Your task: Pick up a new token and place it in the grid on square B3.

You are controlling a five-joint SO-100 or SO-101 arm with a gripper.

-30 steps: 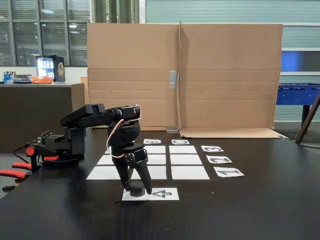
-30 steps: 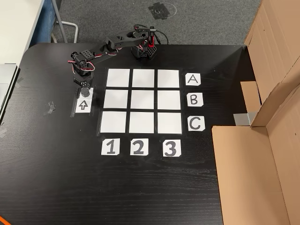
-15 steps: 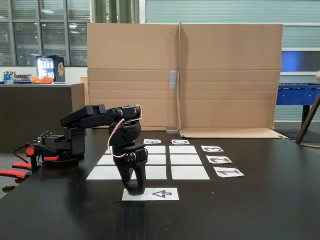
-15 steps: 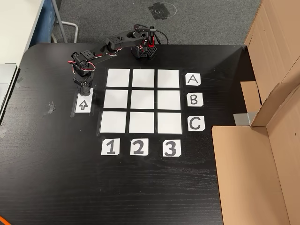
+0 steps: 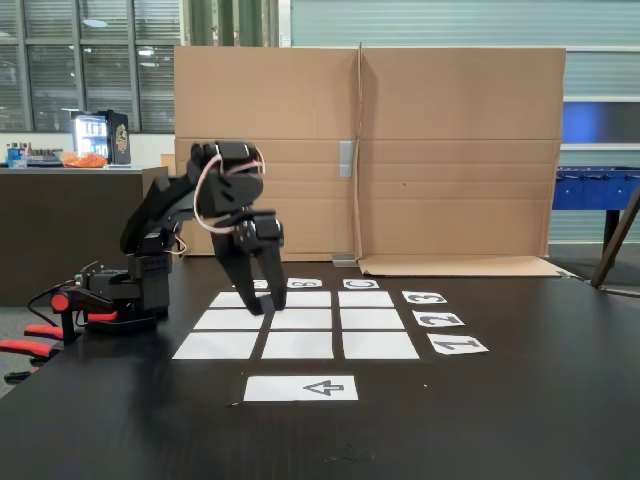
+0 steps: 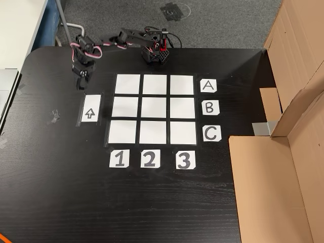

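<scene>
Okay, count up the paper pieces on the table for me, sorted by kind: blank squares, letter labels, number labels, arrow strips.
Blank white grid squares: 9
Letter labels (A, B, C): 3
Number labels (1, 2, 3): 3
Arrow strip: 1
Total: 16

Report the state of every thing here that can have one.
Gripper: hangs clear of the table, jaws pointing down and nearly together; they grip the black token.
Grid: all nine squares bare.
Square B3: bare, no token on it yet.
Arrow strip: flat on the table, nothing on it.
Cardboard screen: standing upright.
</scene>
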